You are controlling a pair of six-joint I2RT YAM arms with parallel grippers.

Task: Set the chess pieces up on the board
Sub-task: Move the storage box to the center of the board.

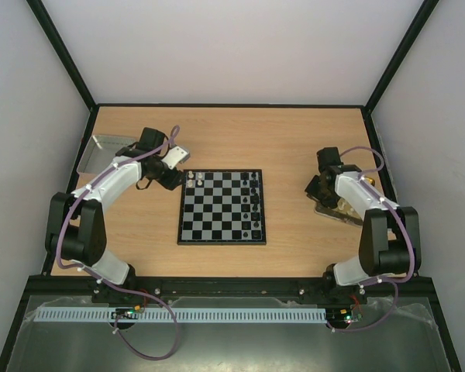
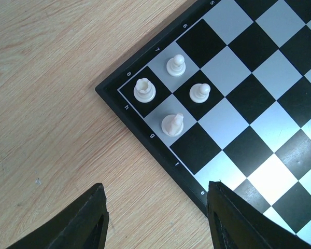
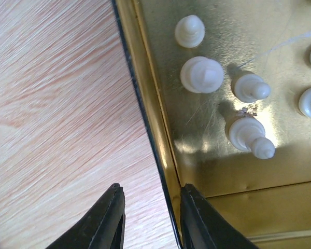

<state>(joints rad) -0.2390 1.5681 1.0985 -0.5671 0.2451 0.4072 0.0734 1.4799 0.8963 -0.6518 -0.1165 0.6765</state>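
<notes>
Top external view: a small square black-and-white checkered chessboard [image 1: 222,208] with a thin black border lies at the middle of the light wooden surface [image 1: 294,139], between the left arm [image 1: 108,182] and the right arm [image 1: 372,209]. A cluster of white chess pieces [image 1: 192,177] occupies the board's far left corner, and several black chess pieces [image 1: 255,203] stand along its right-hand files. A grey metal tray [image 1: 101,153] sits at the far left of the surface, and a shiny yellow rectangular tray [image 1: 333,211] lies under the right arm's wrist, well apart from the board. Left wrist view: the left jaws are part open with nothing between them, one black finger [image 2: 83,223] hanging over bare wood and the other over the board's edge. Four white pieces stand upright at the board's corner: a rook [image 2: 144,90] on the corner square, a knight [image 2: 172,124] on the adjoining edge square, and two pawns [image 2: 175,65] on the squares next to them. Right wrist view: the right jaws are parted and pinch nothing; the yellow tray's rim runs up through the gap between them, though contact cannot be judged. Cream pieces [image 3: 201,74] are scattered on the tray floor, two of them cut off by the frame's right edge.
</notes>
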